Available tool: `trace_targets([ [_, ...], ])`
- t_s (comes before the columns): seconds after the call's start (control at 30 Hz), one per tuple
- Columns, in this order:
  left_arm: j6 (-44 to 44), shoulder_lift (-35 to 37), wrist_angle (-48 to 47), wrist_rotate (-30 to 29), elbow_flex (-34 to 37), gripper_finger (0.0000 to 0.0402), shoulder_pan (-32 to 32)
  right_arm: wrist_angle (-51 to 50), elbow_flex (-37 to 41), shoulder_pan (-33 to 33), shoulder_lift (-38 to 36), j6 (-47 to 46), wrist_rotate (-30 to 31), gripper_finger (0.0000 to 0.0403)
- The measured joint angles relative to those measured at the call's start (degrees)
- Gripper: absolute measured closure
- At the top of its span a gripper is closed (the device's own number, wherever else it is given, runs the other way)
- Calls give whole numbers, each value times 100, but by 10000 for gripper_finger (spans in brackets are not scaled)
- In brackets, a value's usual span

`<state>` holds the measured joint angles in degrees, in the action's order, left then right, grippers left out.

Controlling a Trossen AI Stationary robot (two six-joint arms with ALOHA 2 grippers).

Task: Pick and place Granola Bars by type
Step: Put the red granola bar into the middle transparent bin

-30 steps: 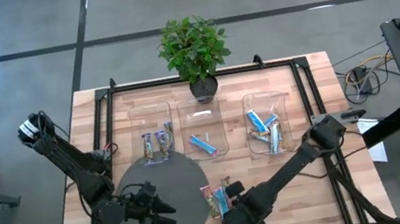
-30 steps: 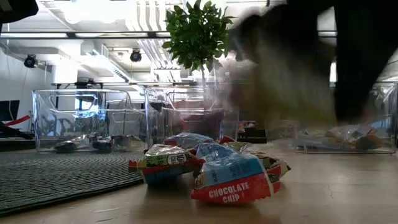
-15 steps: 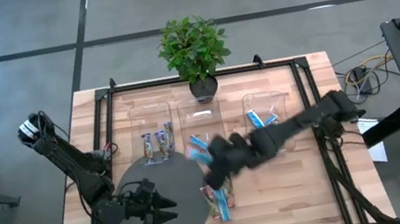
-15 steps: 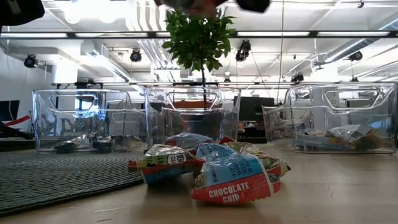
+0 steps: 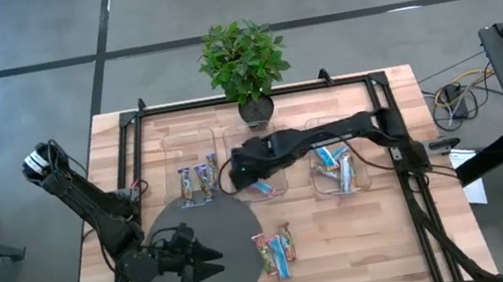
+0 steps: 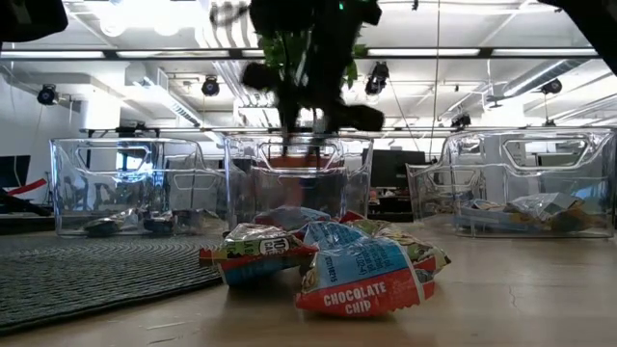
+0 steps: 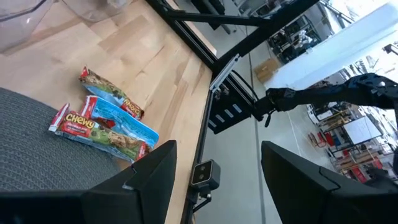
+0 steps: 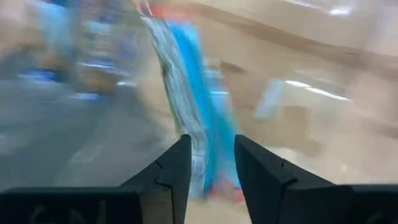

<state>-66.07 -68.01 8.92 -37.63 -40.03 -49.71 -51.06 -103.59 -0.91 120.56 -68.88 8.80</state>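
Three loose granola bars [image 5: 275, 251] lie in a small pile on the wooden table, beside the round dark mat; they also show close up in the low view [image 6: 328, 265] and in the left wrist view [image 7: 106, 121]. My right gripper [image 5: 238, 171] reaches from the right and hangs over the middle clear tray [image 5: 252, 141], shut on a blue-and-white bar [image 8: 193, 118]. One other blue bar lies in that tray. My left gripper [image 5: 200, 262] waits open over the mat, with nothing between its fingers [image 7: 149, 180]. My right gripper has the blue-and-white bar between its two fingers [image 8: 177, 171], which slant steeply down from above. The bar's end [image 8: 202, 171] sits in the gap and the rest stretches away below the fingers, clear of the table. Blur hides how much of the bar is gripped.
Three clear trays stand in a row at the far side: the left one [image 5: 189, 143] holds dark bars, the right one [image 5: 333, 130] mixed bars. A potted plant [image 5: 244, 61] stands behind the middle tray. The dark round mat [image 5: 215, 230] lies at the near left.
My right gripper has swung from the near edge beside the loose bars, up and toward the far side, to above the middle tray, rolling its wrist on the way. The loose pile has stayed where it was.
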Motion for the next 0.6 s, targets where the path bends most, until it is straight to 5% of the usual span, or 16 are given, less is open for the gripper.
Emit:
trace_targets([
  [0.27, 163, -4, -8, 70, 0, 186, -81, -292, -17, 286, -159, 55, 198, 240],
  [0.5, 180, -7, -44, 66, 0, 186, -76, -310, -120, 1257, -928, 3234, 450, 215],
  [0.6, 173, -7, -45, -72, 0, 186, -70, -665, -118, 1796, -1067, 3859, 364, 216],
])
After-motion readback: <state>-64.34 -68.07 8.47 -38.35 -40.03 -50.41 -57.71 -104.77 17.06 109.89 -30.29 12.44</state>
